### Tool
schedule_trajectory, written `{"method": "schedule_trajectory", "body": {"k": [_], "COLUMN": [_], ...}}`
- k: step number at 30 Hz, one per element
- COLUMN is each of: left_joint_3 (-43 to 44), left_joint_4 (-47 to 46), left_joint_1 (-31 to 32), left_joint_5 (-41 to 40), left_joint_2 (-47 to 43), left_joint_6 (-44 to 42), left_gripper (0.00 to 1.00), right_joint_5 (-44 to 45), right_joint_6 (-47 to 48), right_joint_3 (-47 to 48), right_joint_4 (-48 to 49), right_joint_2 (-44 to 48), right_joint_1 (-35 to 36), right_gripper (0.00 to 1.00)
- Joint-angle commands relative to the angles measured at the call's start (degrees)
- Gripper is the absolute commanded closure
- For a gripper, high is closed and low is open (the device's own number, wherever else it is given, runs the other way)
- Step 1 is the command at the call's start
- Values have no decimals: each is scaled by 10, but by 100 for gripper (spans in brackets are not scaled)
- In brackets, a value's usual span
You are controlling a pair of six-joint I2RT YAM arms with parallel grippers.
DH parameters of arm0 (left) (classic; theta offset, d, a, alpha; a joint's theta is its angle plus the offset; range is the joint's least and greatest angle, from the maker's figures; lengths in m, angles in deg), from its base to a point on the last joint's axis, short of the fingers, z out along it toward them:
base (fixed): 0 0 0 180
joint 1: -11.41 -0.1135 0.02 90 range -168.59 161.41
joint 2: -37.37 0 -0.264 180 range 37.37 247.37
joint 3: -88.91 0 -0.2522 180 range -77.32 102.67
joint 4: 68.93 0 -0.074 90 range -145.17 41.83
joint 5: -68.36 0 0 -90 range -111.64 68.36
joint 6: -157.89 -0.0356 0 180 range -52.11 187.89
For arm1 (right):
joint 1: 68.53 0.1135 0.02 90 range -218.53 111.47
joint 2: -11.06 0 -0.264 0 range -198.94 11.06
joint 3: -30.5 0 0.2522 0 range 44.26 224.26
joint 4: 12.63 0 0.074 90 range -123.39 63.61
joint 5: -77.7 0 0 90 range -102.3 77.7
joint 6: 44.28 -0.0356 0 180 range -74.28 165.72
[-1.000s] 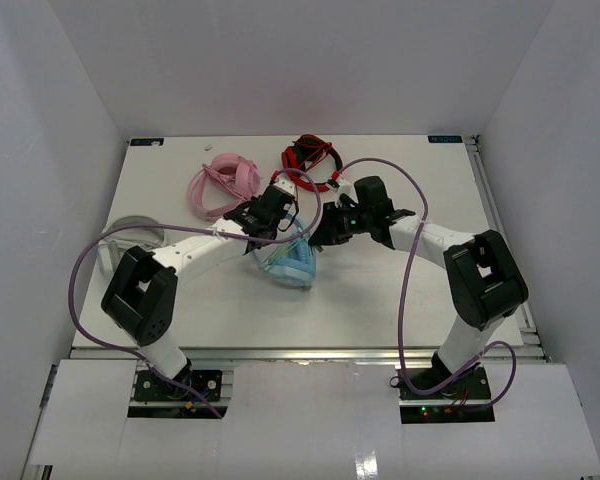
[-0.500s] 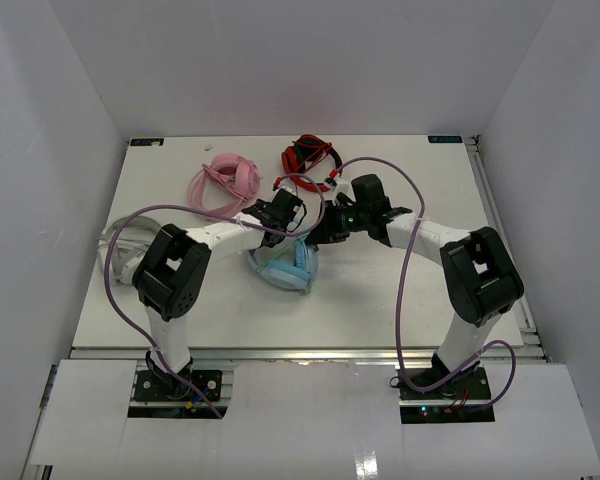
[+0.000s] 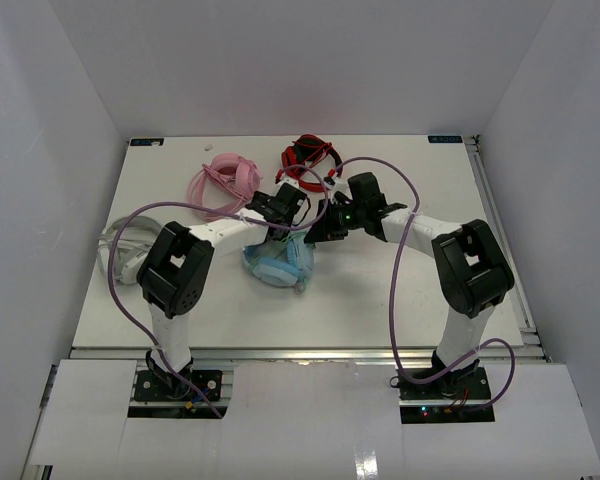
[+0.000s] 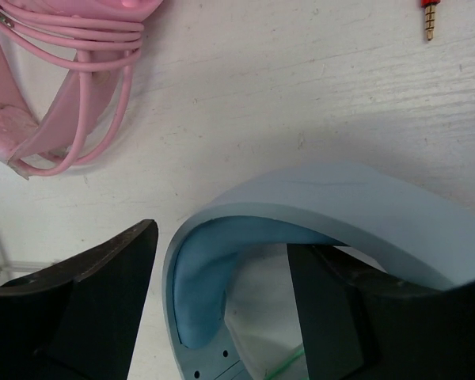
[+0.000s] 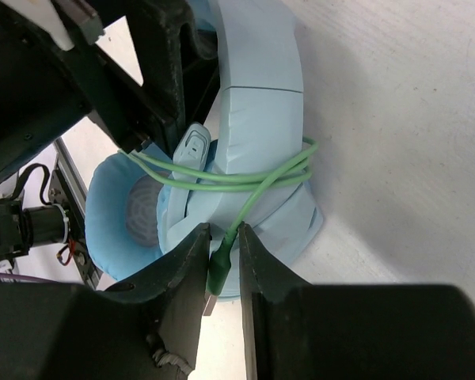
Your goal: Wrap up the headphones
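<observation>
- As seen from above, lying around the middle of the worktop: the headphones, light blue, ear cups down and headband arching up.
- Looped a few times across the lower part of the headband: the thin green cable, with a small pale control piece beside the loops.
- Turned toward the right wrist camera, low on the left: one padded ear cup.
- Narrowed onto the green plug end of the cable and pinching it: the right tool, reaching in from the right, just right of the headphones.
- Spread wide astride the headband, gripping nothing, with bare worktop showing between the band and one finger: the left tool, reaching in from the far left.
- Behind and a little left of the headphones and apart from them: a pink headset, its own cord wound round it.
- Farther back, just behind both tools: a red and black headset.
- Loose on the worktop in the left wrist view: a gold jack plug with a red collar.
- Near the left edge of the worktop, partly behind the left arm's purple lead: a grey-white headset.
</observation>
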Motion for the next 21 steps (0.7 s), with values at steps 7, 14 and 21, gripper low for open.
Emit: {"method": "schedule_trajectory", "body": {"k": [7,14,21], "left_joint_3": [57,53,19], "left_joint_4": [56,94,91], "left_joint_1": [3,2,3], "left_joint_5": [-5,-6,42], "left_joint_2": [-84,-154,-204], "left_joint_6": [51,107,128], "left_gripper": [20,20,21], "right_joint_5": [1,2,4], "right_joint_6": [-11,-13,-18], "right_joint_3": [33,45,57], "right_joint_4": [-15,-24,-24], "right_joint_2": [-7,-1,2], "right_joint_1": [-2,-2,-1], "right_gripper": [72,70,69]}}
